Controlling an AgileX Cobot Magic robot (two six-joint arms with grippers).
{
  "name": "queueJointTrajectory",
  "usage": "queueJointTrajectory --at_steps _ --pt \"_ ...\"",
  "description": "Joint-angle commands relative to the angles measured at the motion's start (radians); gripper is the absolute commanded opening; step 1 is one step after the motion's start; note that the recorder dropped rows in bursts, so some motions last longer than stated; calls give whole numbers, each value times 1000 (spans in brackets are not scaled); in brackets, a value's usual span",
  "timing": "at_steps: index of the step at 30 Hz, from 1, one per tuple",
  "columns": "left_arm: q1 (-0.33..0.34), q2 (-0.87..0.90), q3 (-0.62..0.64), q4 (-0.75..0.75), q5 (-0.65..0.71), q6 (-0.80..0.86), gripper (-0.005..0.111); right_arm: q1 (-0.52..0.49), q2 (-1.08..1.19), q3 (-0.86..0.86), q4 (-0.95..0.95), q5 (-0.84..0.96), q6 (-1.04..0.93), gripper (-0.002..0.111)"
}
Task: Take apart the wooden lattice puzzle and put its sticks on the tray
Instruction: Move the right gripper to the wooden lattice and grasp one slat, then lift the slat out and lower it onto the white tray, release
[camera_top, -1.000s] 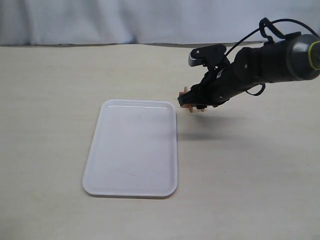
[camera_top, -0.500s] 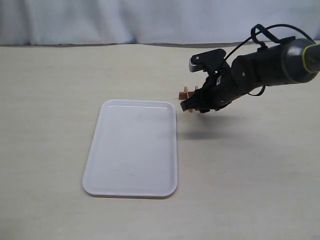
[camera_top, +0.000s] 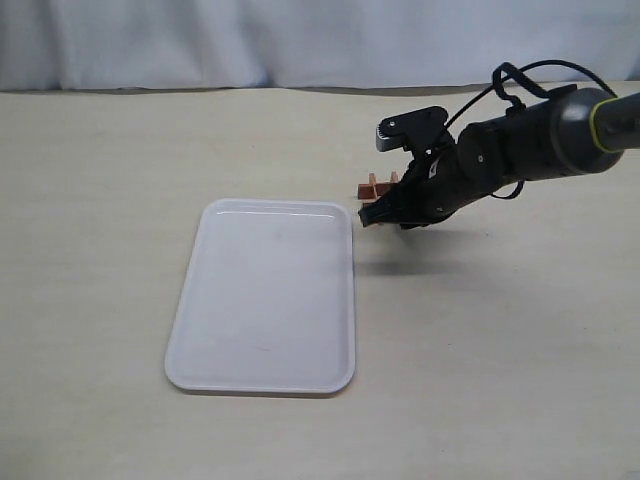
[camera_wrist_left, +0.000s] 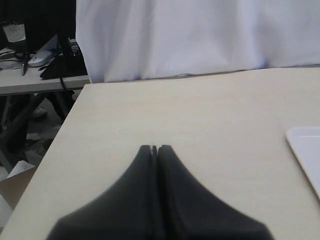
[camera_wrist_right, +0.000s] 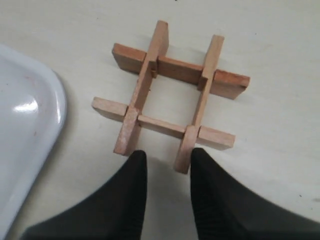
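Observation:
The wooden lattice puzzle (camera_wrist_right: 177, 70) lies flat on the table as a whole hash-shaped grid, just off the white tray's (camera_wrist_right: 25, 125) rounded corner. My right gripper (camera_wrist_right: 167, 157) is open, its two black fingertips at the near ends of two sticks with the right stick's end between them. In the exterior view the puzzle (camera_top: 375, 187) peeks out behind the right gripper (camera_top: 385, 212), next to the far right corner of the tray (camera_top: 265, 300), which holds nothing. The left gripper (camera_wrist_left: 155, 148) is shut on nothing over bare table, a tray corner (camera_wrist_left: 307, 145) at the edge of its view.
A white cloth backdrop (camera_top: 300, 40) hangs along the table's far edge. In the left wrist view the table's side edge (camera_wrist_left: 60, 140) drops off to a floor with clutter and another desk (camera_wrist_left: 35, 82).
The right arm has swung a little lower and toward the tray. The puzzle now shows darker and flatter behind the fingertips. The tray has not moved.

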Motion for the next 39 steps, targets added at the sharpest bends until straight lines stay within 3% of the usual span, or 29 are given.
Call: queueJointTrajectory --at_steps 1,13,24,33,36,39 --pt "5 -2 2 6 -14 -8 0 -21 -3 -5 -12 -21 13 29" --pt "5 -2 2 6 -14 -8 0 -46 -1 -3 -8 -17 31 28" --pt "5 -2 2 6 -9 -8 0 -46 3 -3 18 -21 33 18" --pt "5 -2 2 6 -9 -8 0 -46 38 -3 20 -37 33 16" --pt "5 -2 2 6 -9 -8 0 -46 33 -3 16 -37 31 6" --pt "5 -2 2 6 -9 -8 0 -46 -1 -3 14 -31 31 5"
